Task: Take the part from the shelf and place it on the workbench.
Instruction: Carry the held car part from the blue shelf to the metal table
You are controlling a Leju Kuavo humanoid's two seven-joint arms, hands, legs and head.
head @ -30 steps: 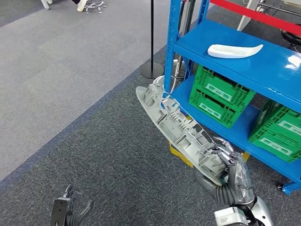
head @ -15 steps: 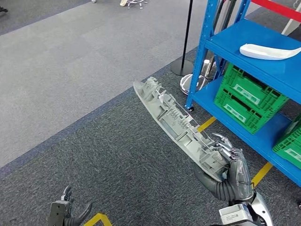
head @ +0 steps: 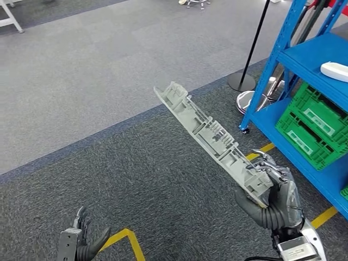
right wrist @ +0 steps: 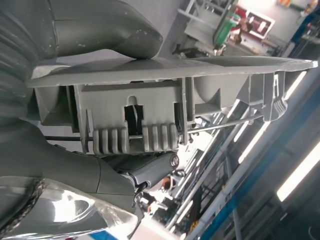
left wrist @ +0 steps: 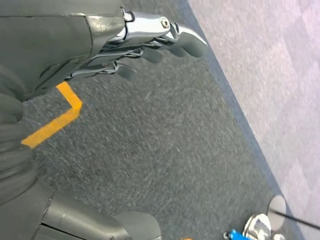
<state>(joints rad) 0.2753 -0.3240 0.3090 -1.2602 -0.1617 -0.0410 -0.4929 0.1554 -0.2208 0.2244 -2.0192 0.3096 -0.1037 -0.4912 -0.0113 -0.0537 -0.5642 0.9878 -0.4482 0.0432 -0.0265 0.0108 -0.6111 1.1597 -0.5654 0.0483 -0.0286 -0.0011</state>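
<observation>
The part (head: 207,134) is a long grey ribbed plastic moulding. My right hand (head: 275,197) grips it by its near end, and it slants up and away to the left over the dark carpet. Up close in the right wrist view, the part (right wrist: 158,102) lies between the thumb (right wrist: 102,25) and the fingers (right wrist: 151,167). My left hand (head: 80,243) hangs low at the bottom left, holding nothing, with its fingers (left wrist: 151,42) apart from the thumb (left wrist: 113,225) above the floor.
A blue shelf (head: 308,54) stands at the right, with green crates (head: 314,124) on its lower level and a white part (head: 335,70) on the upper one. A black post on a round base (head: 241,81) stands by its corner. Yellow floor tape (head: 127,242) runs near my left hand.
The camera has turned left: the shelf has slid toward the right edge and more open carpet shows. The part stays in my right hand, and the left hand still hangs low.
</observation>
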